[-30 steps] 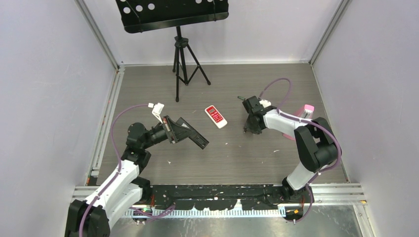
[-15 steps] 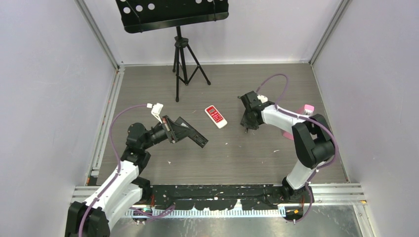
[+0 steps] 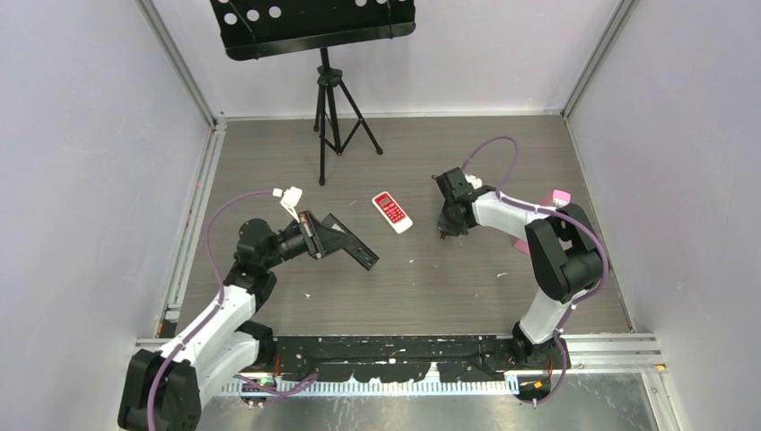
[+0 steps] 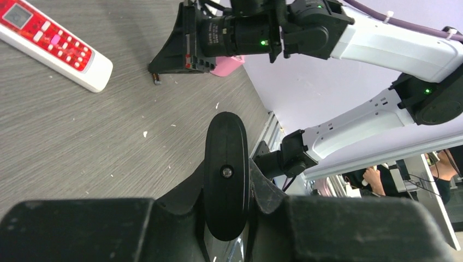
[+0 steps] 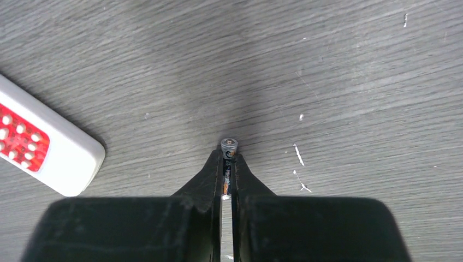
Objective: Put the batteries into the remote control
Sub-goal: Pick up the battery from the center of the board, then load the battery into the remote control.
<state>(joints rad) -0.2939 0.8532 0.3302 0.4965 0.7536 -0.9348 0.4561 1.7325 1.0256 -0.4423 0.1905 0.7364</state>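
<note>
dark silvery-tipped battery [image 5: 229, 146] sits clenched in the right end effector [image 5: 226, 157] near a red-and-white remote [image 5: 41, 158], the left end effector [image 4: 226, 183] grasping a black oblong remote [image 4: 225, 139].

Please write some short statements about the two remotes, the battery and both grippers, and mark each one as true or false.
1. The right gripper is shut on a battery. True.
2. The left gripper holds the red remote. False: it holds a black remote; the red remote lies on the table.
3. The red remote lies buttons up. True.
4. The battery sits inside the red remote. False: it is apart from it, in the right gripper.
</note>
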